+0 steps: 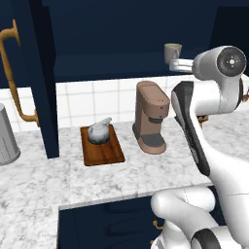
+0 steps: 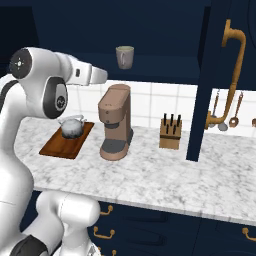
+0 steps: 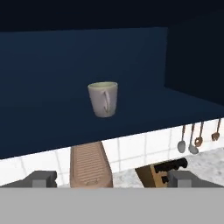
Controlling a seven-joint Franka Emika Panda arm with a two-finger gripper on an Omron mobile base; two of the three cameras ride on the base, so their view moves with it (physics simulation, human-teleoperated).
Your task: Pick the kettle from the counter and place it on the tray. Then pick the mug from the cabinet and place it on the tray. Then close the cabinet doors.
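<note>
Sitting on the tray (image 1: 102,151) in the left base view, the kettle (image 1: 99,132) rests toward the tray's back end, its spout pointing right toward the coffee machine (image 1: 151,116). The tray lies on the counter (image 1: 44,185) between the open left cabinet door (image 1: 41,78) and the coffee machine, nearer the back wall than the front edge. A ribbed grey canister (image 1: 7,136) stands at the counter's left end. The mug (image 1: 172,53) stands on the cabinet shelf (image 1: 104,67), toward its right part, above the coffee machine. The white arm rises at the right, its wrist level with the shelf, and the gripper shows at the wrist's left, just below the mug.

From the right base view the tray (image 2: 56,147) sits at the counter's (image 2: 165,175) left part with the kettle (image 2: 72,125) on its far end, just left of the coffee machine (image 2: 116,122). A knife block (image 2: 170,133) stands to the machine's right, near the back wall. The mug (image 2: 124,56) stands upright on the shelf above the machine. The right cabinet door (image 2: 205,80) stands open, its brass handle (image 2: 232,70) curving down, and utensils (image 2: 227,111) hang on the wall behind it.

Along the hand view, the gripper (image 3: 113,178) has its fingers (image 3: 41,178) spread wide with nothing between them, well short of the mug (image 3: 103,99), which stands centred on the shelf (image 3: 52,131) with its handle facing the camera. Below the shelf edge show the top of the coffee machine (image 3: 89,168), the knife block (image 3: 159,171) and the hanging utensils (image 3: 192,140).
</note>
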